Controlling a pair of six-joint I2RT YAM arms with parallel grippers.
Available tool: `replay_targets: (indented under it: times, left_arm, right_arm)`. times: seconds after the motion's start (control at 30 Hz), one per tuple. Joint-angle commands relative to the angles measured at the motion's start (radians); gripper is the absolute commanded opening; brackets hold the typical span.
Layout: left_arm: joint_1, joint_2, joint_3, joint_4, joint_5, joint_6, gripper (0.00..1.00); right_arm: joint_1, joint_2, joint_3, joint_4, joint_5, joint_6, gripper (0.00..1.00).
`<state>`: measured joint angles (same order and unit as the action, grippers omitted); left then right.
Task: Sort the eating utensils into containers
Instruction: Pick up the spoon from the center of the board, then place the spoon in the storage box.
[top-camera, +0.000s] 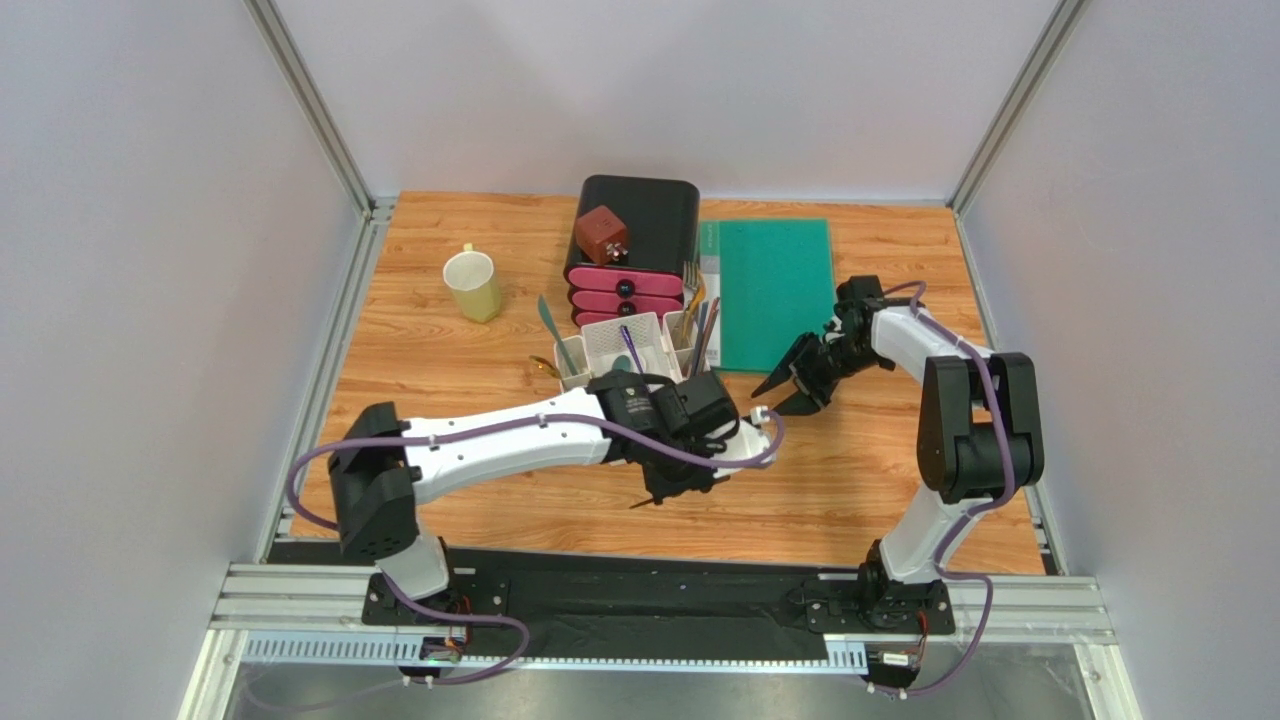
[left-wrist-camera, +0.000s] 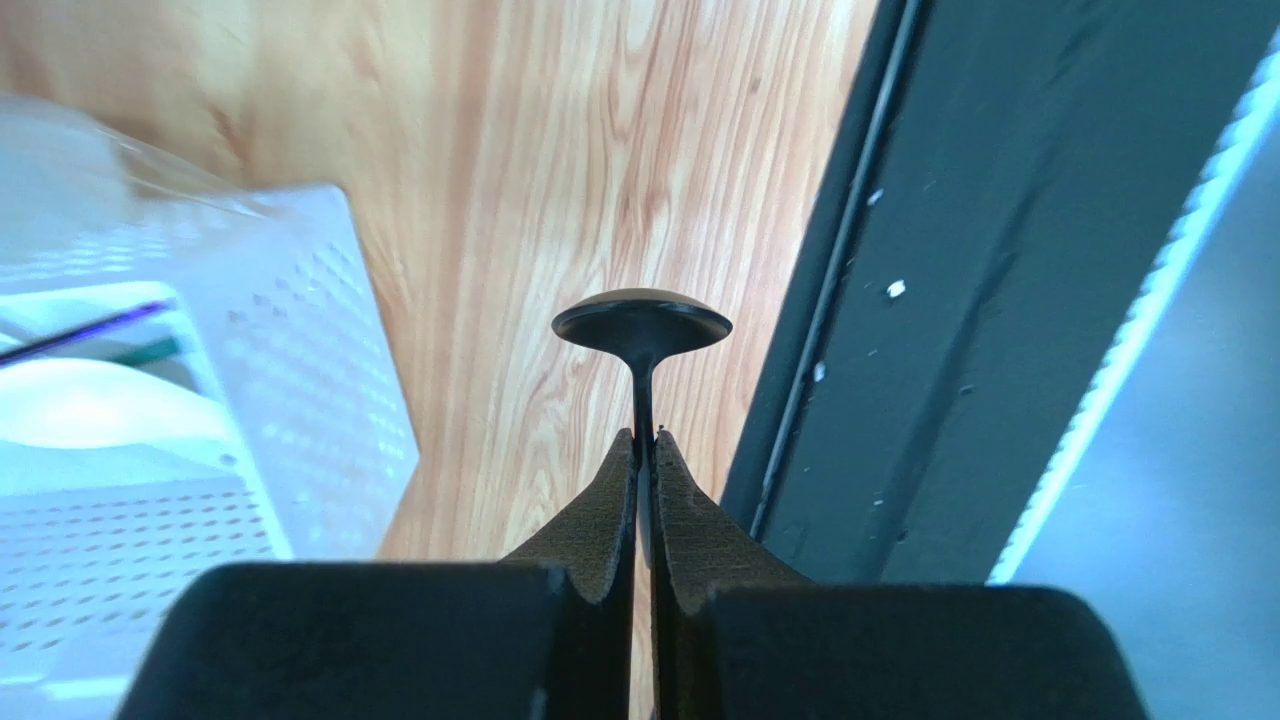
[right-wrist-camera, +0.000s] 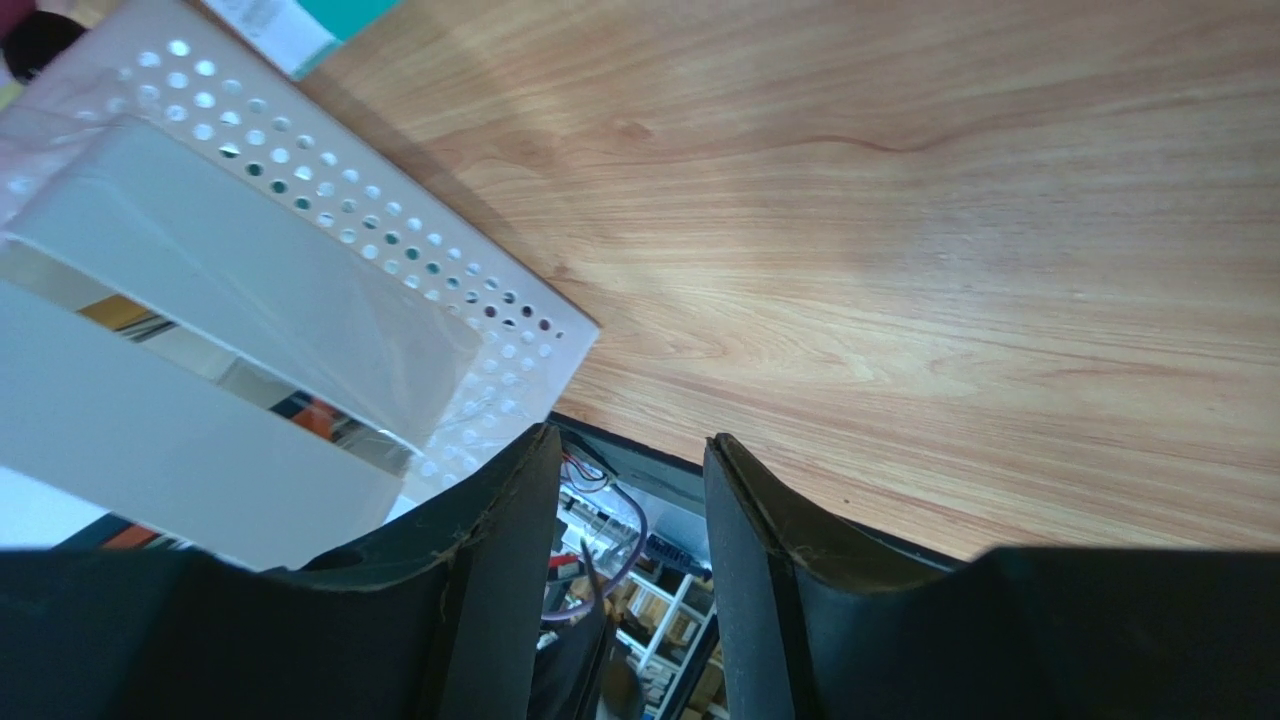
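Now, beyond the left gripper sits the white caddy, its perforated wall just beside the fingers, and we judge that this is where the piece must go. The gripper itself is pressed together on the thin handle of the black spoon. The spoon's bowl stands straight ahead of the fingertips over the wooden table; whether it is clear of the wood we cannot tell. The pinch is narrow and sits back from the bowl, so we should carry slowly with the wrist level, lest the spoon swivel between the pads. We would bring the bowl over a compartment's rim, lower it inside, and only then let go. Further right, the right gripper is spread and holds nothing, with the caddy's corner to its left. We should hold it clear of the path.
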<state>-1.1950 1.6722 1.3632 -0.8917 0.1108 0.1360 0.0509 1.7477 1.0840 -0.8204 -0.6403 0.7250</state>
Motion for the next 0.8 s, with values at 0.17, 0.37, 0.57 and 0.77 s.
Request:
replay_targets:
  times: [0.17,0.37,0.57,0.77]
  left_arm:
    - [0.226,-0.210,0.114,0.033,0.240,-0.157,0.00]
    - [0.463,-0.302,0.114,0.155,0.305,-0.357,0.00]
    - [0.659,-0.147,0.192,0.263,0.481,-0.674,0.00]
    - [0.678,0.116,0.404,0.155,0.443,-0.854,0.00]
  right_arm:
    - [-0.003,0.029,0.116,-0.029,-0.012,0.027,0.45]
    - [-0.005,0.038,0.212,-0.088,0.016,-0.004,0.45]
    - [-0.006,0.079,0.254,-0.100,-0.013,0.002,0.45]
    - [-0.008,0.127,0.295,-0.102,-0.016,-0.001,0.45]
